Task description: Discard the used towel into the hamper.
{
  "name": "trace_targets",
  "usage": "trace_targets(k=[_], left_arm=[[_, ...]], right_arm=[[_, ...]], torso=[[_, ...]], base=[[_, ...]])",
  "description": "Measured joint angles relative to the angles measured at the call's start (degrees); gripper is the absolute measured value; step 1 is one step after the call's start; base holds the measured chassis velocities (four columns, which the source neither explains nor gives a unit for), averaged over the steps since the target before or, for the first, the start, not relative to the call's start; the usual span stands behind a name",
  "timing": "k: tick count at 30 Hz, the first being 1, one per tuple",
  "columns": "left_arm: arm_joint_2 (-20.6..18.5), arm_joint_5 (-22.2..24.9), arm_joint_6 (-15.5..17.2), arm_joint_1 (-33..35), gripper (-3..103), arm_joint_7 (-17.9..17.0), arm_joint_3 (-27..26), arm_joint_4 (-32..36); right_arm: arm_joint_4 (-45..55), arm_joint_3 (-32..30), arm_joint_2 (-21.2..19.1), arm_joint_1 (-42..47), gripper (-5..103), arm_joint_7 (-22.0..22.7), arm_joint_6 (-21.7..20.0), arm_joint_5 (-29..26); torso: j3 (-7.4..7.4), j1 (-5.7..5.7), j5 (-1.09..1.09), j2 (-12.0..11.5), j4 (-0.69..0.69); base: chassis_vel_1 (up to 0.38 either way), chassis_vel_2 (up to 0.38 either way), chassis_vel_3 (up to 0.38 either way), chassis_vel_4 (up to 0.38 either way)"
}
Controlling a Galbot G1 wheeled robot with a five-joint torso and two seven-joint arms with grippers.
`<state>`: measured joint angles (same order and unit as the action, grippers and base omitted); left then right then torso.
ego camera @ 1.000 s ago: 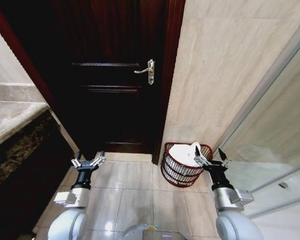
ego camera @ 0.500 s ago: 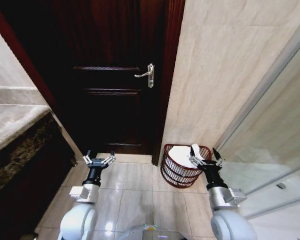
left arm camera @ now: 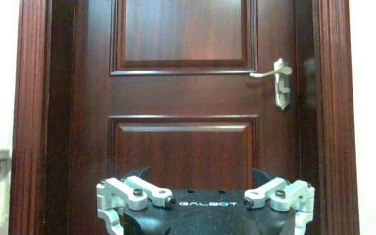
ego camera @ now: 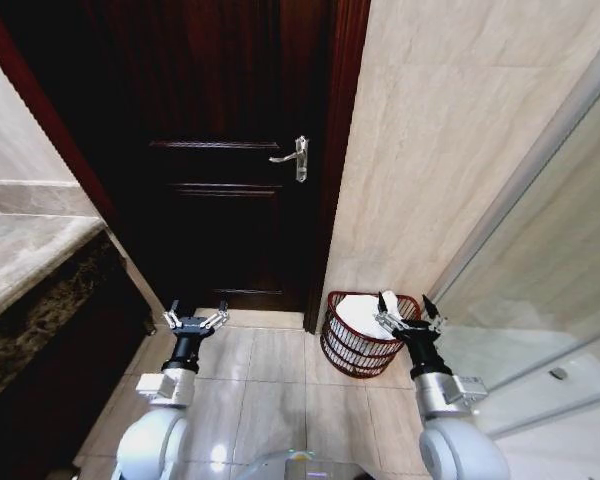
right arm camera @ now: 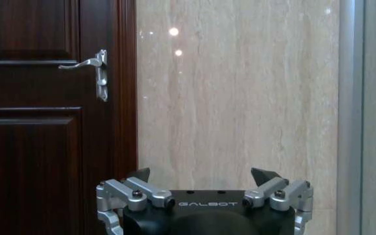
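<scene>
Reddish-brown wire hamper (ego camera: 362,336) is standing on the tiled floor (ego camera: 270,375) at the foot of the beige stone wall (ego camera: 450,130), just right of the dark wooden door (ego camera: 220,150). White towel (ego camera: 365,308) is lying inside it, filling the upper part of the basket and showing above the rim.

Head view — both arms are reaching forward and low over the floor. The right gripper (ego camera: 407,315) is hovering at the hamper's right rim, its jaws spread wide with nothing between them; whether a finger is touching the towel cannot be told. The left gripper (ego camera: 195,321) is hanging over the tiles before the door, well apart from the hamper, jaws likewise spread and empty. A stone-topped counter (ego camera: 25,265) is running along the left edge, and a glass panel (ego camera: 550,290) is standing to the right of the hamper.

Left wrist view — the left gripper (left arm camera: 205,180) is pointing squarely at the door (left arm camera: 188,98), whose silver lever handle (left arm camera: 276,81) is sitting at mid height; the fingers are standing apart.

Right wrist view — the right gripper (right arm camera: 205,178) is facing the stone wall (right arm camera: 240,98), with the door (right arm camera: 44,122) and its handle (right arm camera: 93,66) off to one side; the fingertips are set wide.
</scene>
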<state>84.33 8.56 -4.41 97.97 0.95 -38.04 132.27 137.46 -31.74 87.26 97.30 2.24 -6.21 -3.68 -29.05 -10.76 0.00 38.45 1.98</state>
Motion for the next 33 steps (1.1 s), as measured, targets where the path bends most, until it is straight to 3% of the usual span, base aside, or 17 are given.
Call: trace_targets(k=[33], left_arm=[[-0.38, 1.36, 1.22, -0.1, 100, 0.82, -0.04, 3.29]], right_arm=[[0.86, -2.18, -0.99, 1.59, 100, 0.1, 0.05, -2.49]], torso=[[-4.69, -3.52, 0.0, 8.2, 0.0]], base=[[0.0, 0.0, 0.0, 0.0]])
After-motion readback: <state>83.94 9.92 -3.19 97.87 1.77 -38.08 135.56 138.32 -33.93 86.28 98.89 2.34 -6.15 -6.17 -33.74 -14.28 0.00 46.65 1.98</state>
